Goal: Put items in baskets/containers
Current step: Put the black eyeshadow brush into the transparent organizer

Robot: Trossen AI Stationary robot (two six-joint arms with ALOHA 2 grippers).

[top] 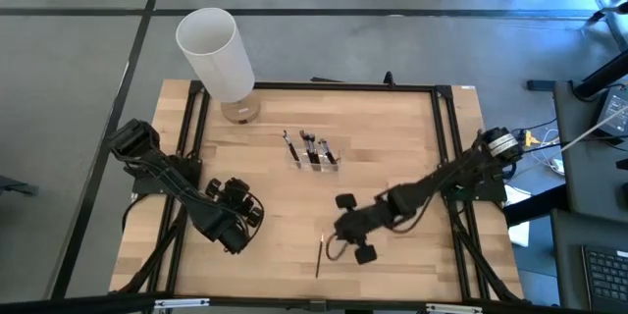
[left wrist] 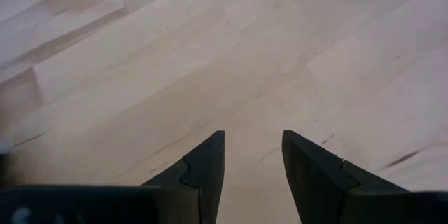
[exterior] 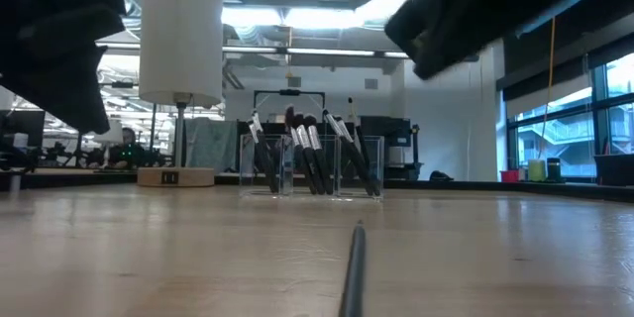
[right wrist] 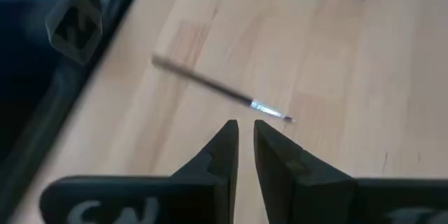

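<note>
A clear organizer (top: 314,151) (exterior: 313,164) stands on the table's far middle, and several dark brushes stand upright or lean in it. One thin dark brush (top: 319,254) (exterior: 351,269) (right wrist: 214,89) with a silver ferrule lies flat near the table's near edge. My right gripper (top: 345,234) (right wrist: 245,127) hovers just right of that brush with only a narrow gap between its fingers, touching nothing. My left gripper (top: 238,222) (left wrist: 253,147) waits open over bare wood at the near left.
A tall white cylinder (top: 216,52) (exterior: 180,32) on a round wooden base (exterior: 175,175) stands at the far left corner. A black frame (top: 188,137) runs along the table's sides. Bare wood lies between the organizer and the loose brush.
</note>
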